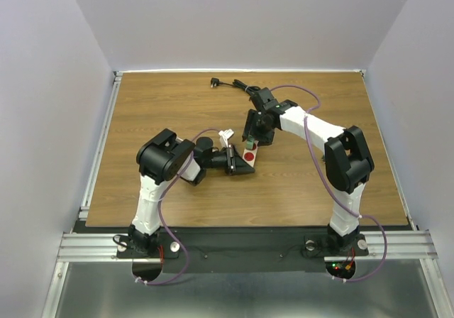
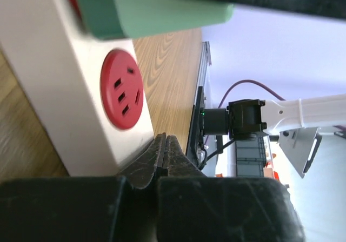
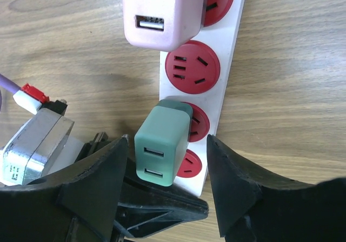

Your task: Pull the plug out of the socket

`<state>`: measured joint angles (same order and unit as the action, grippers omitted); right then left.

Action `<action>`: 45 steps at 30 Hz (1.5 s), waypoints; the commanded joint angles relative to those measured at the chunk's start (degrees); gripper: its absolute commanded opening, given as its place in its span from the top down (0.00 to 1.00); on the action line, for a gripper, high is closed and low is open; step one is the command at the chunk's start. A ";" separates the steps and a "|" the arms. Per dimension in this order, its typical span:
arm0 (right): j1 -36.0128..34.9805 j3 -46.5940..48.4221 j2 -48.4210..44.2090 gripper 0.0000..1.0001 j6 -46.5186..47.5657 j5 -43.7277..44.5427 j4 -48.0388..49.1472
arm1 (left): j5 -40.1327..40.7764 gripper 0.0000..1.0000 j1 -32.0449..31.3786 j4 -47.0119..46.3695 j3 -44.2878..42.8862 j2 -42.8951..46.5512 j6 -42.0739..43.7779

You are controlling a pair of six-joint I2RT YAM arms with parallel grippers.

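One beige power strip (image 3: 233,64) carries four red outlets (image 3: 193,66). Two USB adapters are plugged in: one pink adapter (image 3: 162,9), one green adapter (image 3: 161,147). Two robot arms (image 1: 152,190) stand over one wooden worktop (image 1: 142,112).

We overlook the whole table (image 1: 298,190) from above and behind both arms. Our right wrist camera looks down, close, past the right gripper (image 3: 166,142) onto the socket (image 3: 193,67). Our left wrist camera shares that socket's end, sideways and closer.

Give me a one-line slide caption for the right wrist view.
Open right gripper straddles the green plug seated in the beige socket strip, a pink plug further along.
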<state>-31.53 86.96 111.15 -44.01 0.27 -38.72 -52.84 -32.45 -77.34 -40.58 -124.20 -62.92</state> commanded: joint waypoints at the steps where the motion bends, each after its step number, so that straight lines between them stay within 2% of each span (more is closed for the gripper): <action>1: -0.38 2.51 -1.38 0.35 -0.29 1.84 1.28 | 5.73 1.00 1.68 13.96 2.26 3.78 3.15; 4: -0.38 2.34 -1.73 0.35 -0.02 1.75 1.19 | 7.48 1.00 1.68 22.91 0.07 9.30 6.74; 8: -0.46 1.99 -1.91 0.35 0.15 1.92 1.19 | 9.25 1.00 1.68 32.93 -3.18 12.14 10.18; 16: -0.46 2.78 -0.85 0.35 0.06 1.31 1.10 | 8.90 1.00 1.51 35.77 -9.34 6.88 10.62; 20: -0.46 3.39 -0.06 0.42 0.24 0.87 1.10 | 8.89 1.00 1.51 36.03 -9.96 5.29 10.36; 23: -0.46 3.92 0.47 0.54 0.50 0.78 1.01 | 9.95 1.00 1.33 37.08 -8.82 5.37 10.71; 26: -0.38 4.01 0.91 0.72 0.59 0.69 1.01 | 11.00 1.00 1.33 37.70 -7.15 5.20 11.23; 27: -0.38 4.10 0.91 0.84 0.59 0.52 1.01 | 11.35 1.00 1.33 37.62 -6.80 5.11 11.32; 28: -0.46 4.10 0.73 0.89 0.68 0.43 0.84 | 11.53 1.00 1.25 37.70 -6.19 4.85 11.41; 29: -0.38 4.36 0.64 1.00 0.59 0.43 0.84 | 11.53 1.00 1.25 37.88 -6.01 4.76 11.50; 31: -0.38 4.89 0.38 0.99 0.94 0.26 0.66 | 12.14 1.00 1.25 38.75 -6.00 4.41 11.94; 36: -0.38 9.97 -1.11 0.99 2.08 0.08 -0.74 | 16.35 1.00 0.98 47.61 -8.64 2.83 15.36; 45: -0.46 19.91 -0.24 0.99 4.54 1.74 -8.21 | 17.94 1.00 0.63 50.97 -9.17 -1.04 16.95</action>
<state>-31.81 99.42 114.54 -40.80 2.07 -47.33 -45.43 -32.67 -43.53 -53.34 -118.72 -50.54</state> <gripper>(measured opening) 0.375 0.025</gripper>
